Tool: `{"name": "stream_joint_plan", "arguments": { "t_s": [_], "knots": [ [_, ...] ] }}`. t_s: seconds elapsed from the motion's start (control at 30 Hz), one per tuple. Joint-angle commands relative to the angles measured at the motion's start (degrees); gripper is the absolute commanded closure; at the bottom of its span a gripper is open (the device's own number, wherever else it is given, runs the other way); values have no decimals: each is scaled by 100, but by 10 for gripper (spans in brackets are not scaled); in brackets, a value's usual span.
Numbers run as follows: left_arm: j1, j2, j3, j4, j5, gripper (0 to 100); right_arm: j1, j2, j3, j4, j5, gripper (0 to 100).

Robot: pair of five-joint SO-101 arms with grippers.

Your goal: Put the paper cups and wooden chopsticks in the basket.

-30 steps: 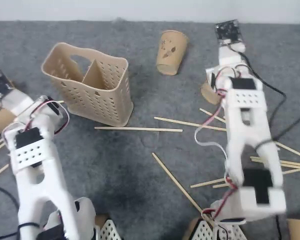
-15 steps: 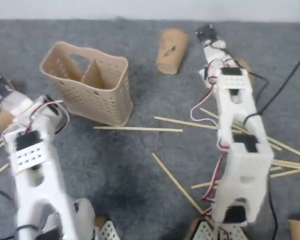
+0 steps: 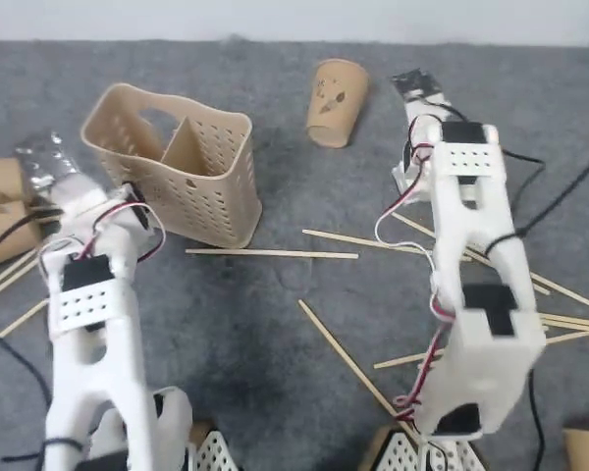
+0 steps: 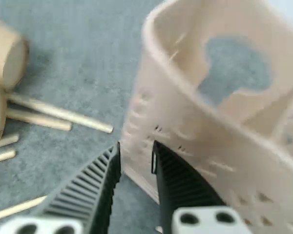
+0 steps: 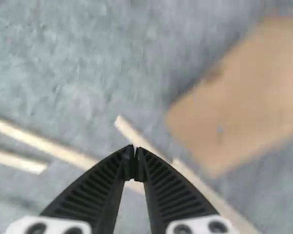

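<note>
Basket point(image 3: 191, 196): it stands up on the grey carpet point(image 3: 265, 324), and a wall inside splits it into two parts.
Left gripper point(image 4: 136, 153): its fingers have a small gap with nothing in it, and it is just beside the basket's point(image 4: 210, 141) holey side.
Right gripper point(image 5: 134, 150): its tips are pressed together with nothing between them, right over a chopstick point(image 5: 123, 127) and near a blurry paper cup point(image 5: 244, 117).
Lying cup point(image 3: 336, 98): it is on its side, behind the basket and to one side.
Other cups point(image 4: 7, 53): they lie on their sides by some chopsticks point(image 4: 58, 113).
Long chopstick point(image 3: 271, 253): it lies flat in front of the basket, and more sticks are scattered near the right arm.
</note>
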Motion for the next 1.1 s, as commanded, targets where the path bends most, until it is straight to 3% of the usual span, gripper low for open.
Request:
{"name": "stream_joint_plan", "arguments": {
  "t_s": [0.0,0.27,0.4,0.57,0.7,0.87,1.07],
  "knots": [
    [396,-1099,57,484,-123,895,48,-1156,440,532,-1046,991],
    [2004,-3297,-813,2312,-273,895,110,-2826,3200,-40,-1301,991],
    [3051,-2365,-2079,2875,-316,895,84,-3776,4941,-831,-1310,991],
    [3675,-387,-3600,3147,-457,895,92,-4866,6690,-1701,-1301,991],
    [3868,607,-4259,3077,-888,895,84,-5402,7727,-2791,-1292,990],
    [3754,1257,-4040,2409,-1582,898,-48,-5736,7921,-2879,-1266,990],
    [3921,1653,-2492,589,-1662,899,-48,-5763,7974,-2914,-1257,990]
  ]
}}
